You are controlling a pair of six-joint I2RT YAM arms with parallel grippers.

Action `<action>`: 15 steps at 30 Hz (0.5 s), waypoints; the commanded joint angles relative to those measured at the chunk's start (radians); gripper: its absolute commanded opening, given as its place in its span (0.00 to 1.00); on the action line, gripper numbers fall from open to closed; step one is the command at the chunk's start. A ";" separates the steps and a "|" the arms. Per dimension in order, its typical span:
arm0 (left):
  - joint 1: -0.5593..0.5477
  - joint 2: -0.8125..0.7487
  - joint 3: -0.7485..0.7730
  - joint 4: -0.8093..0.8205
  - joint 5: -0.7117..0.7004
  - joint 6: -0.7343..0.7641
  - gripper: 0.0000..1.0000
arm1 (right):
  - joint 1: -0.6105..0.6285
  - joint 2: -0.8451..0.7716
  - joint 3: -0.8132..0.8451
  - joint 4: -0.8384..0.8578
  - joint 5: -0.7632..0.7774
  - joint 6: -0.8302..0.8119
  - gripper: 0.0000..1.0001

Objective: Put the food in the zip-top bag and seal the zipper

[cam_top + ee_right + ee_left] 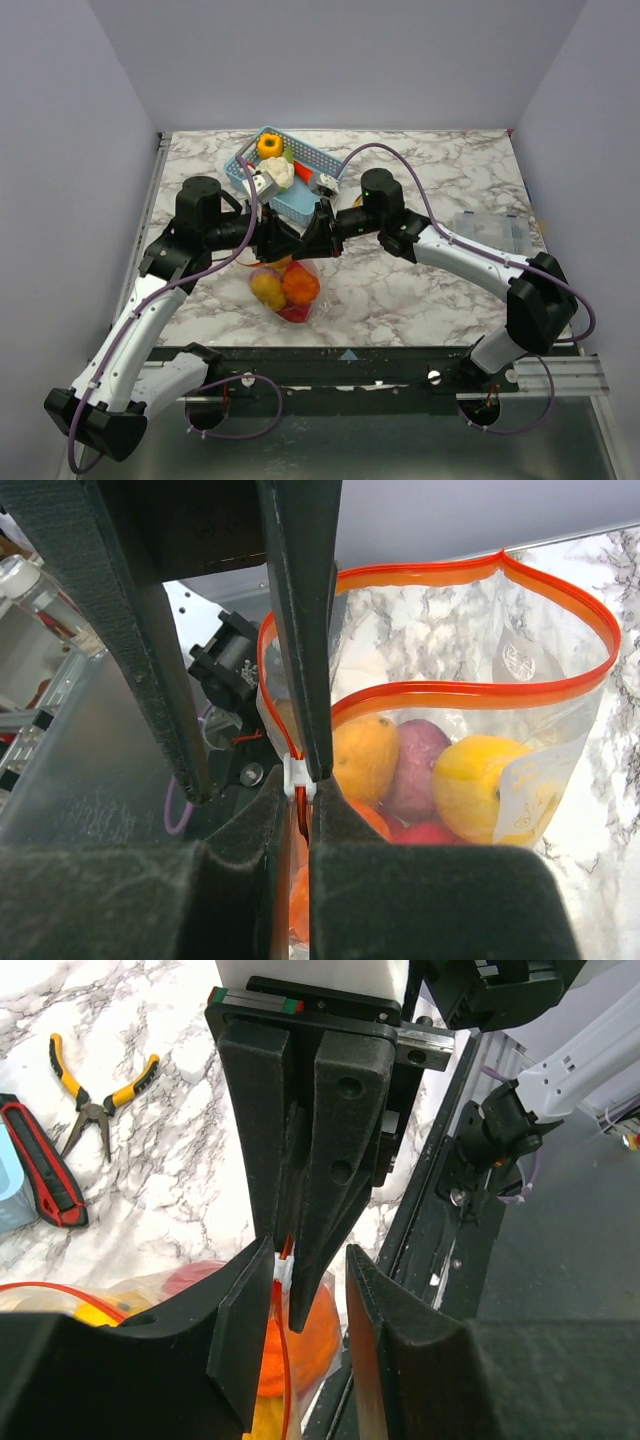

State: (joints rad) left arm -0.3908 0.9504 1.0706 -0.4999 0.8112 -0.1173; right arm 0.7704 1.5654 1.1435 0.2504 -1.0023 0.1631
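Note:
The zip-top bag [285,290] hangs over the table's near middle, held up by my right gripper alone, with its mouth gaping. Inside it lies food: an orange piece [365,755], a purple one [420,765], a yellow one [480,780] and a red one [425,832]. The red-orange zipper [450,692] rims the open mouth, and a white slider [298,777] sits at its end. My right gripper [302,805] is shut on the zipper just below the slider. My left gripper [307,1252] stands open around that same end. One of its fingers [240,1340] is against the strip and the other stands apart.
A blue basket [300,205] at the back holds a yellow pepper [269,145] and a white cauliflower piece [277,172]. Yellow-handled pliers [100,1100] and a red-and-black tool [40,1175] lie on the marble. A clear lidded box [490,228] sits at the right.

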 commanded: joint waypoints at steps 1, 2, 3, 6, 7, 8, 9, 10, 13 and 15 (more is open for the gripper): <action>0.001 0.003 -0.024 -0.016 -0.042 0.012 0.37 | -0.004 -0.026 0.030 0.010 -0.039 -0.012 0.00; 0.007 -0.001 -0.032 -0.005 -0.037 0.006 0.37 | -0.003 -0.026 0.031 0.008 -0.039 -0.013 0.00; 0.012 -0.005 -0.038 0.001 -0.032 0.004 0.37 | -0.004 -0.027 0.031 0.005 -0.041 -0.013 0.00; 0.025 -0.012 -0.050 0.009 -0.033 -0.004 0.37 | -0.004 -0.028 0.033 -0.002 -0.042 -0.017 0.00; 0.027 -0.013 -0.053 0.008 -0.031 -0.004 0.37 | -0.004 -0.027 0.032 -0.004 -0.044 -0.019 0.00; 0.030 -0.014 -0.057 0.012 -0.030 -0.006 0.38 | -0.004 -0.026 0.033 -0.005 -0.046 -0.018 0.00; 0.032 -0.014 -0.062 0.017 -0.026 -0.008 0.38 | -0.003 -0.024 0.033 -0.004 -0.048 -0.017 0.00; 0.032 -0.013 -0.065 0.019 -0.019 -0.010 0.38 | -0.003 -0.025 0.034 -0.004 -0.050 -0.017 0.00; 0.032 -0.013 -0.075 0.042 0.004 -0.019 0.32 | -0.004 -0.020 0.036 -0.006 -0.057 -0.020 0.00; 0.032 -0.016 -0.081 0.062 0.007 -0.026 0.26 | -0.003 -0.015 0.038 -0.006 -0.060 -0.019 0.00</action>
State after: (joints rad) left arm -0.3668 0.9478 1.0168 -0.4847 0.8028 -0.1333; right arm 0.7696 1.5635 1.1439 0.2344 -1.0157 0.1551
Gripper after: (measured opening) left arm 0.313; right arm 0.059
